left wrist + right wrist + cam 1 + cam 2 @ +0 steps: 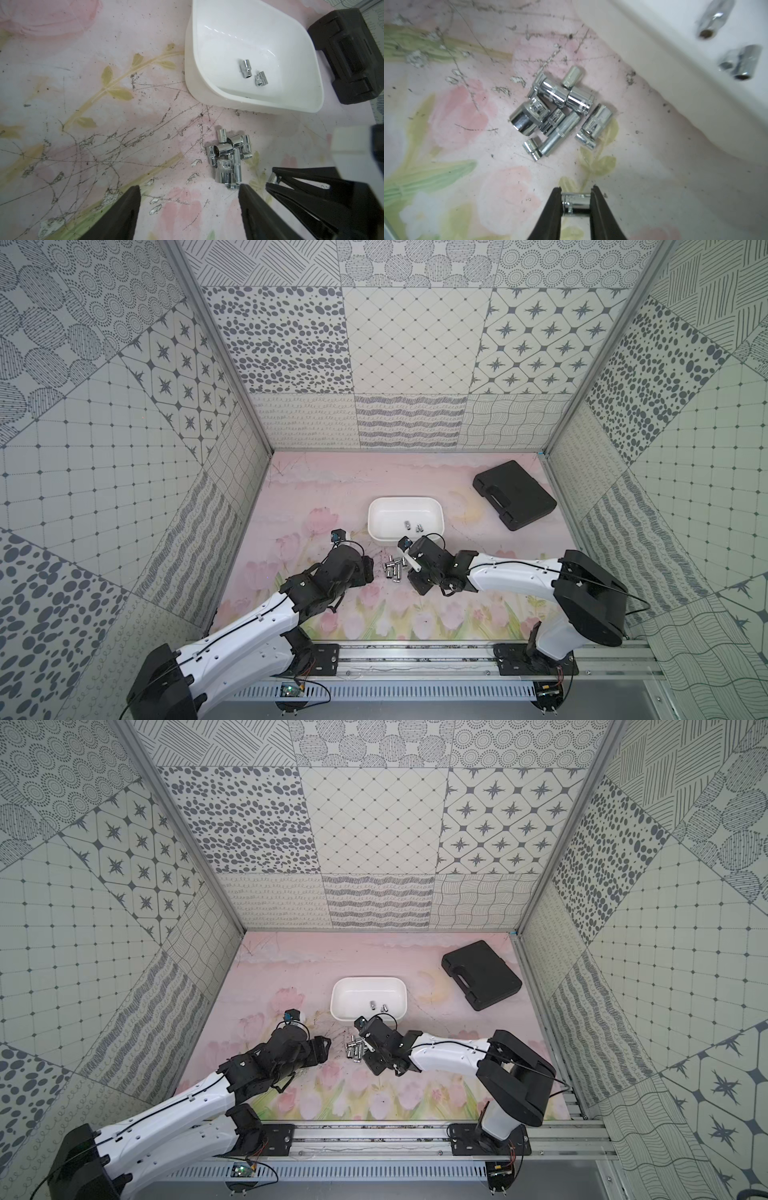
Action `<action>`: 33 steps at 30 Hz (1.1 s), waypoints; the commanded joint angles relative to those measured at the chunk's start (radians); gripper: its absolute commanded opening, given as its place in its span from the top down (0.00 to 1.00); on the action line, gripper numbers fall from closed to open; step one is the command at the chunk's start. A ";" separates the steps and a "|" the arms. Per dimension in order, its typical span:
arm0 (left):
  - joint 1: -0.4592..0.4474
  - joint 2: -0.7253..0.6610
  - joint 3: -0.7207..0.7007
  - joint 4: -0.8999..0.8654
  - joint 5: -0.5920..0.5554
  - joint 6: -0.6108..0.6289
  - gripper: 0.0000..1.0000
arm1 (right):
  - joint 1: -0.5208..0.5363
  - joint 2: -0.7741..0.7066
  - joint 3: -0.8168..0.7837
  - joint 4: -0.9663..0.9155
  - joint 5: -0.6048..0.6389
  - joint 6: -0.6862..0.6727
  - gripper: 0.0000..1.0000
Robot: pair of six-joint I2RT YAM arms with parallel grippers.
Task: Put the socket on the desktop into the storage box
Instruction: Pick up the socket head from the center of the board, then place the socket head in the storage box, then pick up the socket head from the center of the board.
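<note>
Right gripper (576,194) tips hidden under my wrist (432,562) in both top views; wrist cam showed them clamped on a small chrome socket (576,204), its ends covered by the black pads (554,207). Left gripper (189,188) stood wide, empty. Knurled shiny pile (556,112) lay near the smooth white storage box (675,62); three sockets (742,62) inside, blurred

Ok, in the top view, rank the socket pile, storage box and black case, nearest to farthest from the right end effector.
1. socket pile, just beside the right end effector, on its left-arm side.
2. storage box, behind the pile, mid-table.
3. black case, far back right corner.
</note>
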 commanded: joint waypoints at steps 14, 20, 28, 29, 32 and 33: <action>0.001 0.023 -0.001 0.035 0.049 -0.012 0.21 | -0.153 0.225 0.451 -0.050 0.143 0.151 0.74; 0.000 0.025 -0.001 0.036 0.051 -0.007 0.21 | -0.226 0.366 0.478 -0.046 0.138 0.185 0.72; 0.001 0.032 0.001 0.036 0.047 -0.006 0.21 | -0.234 0.403 0.480 -0.047 0.146 0.186 0.59; 0.000 0.032 0.002 0.036 0.047 -0.007 0.21 | -0.235 0.396 0.482 -0.051 0.143 0.185 0.58; 0.001 0.031 0.001 0.034 0.044 -0.007 0.21 | -0.232 0.356 0.490 -0.069 0.138 0.179 0.56; -0.001 0.030 0.002 0.033 0.044 -0.007 0.21 | -0.229 0.332 0.484 -0.073 0.135 0.171 0.56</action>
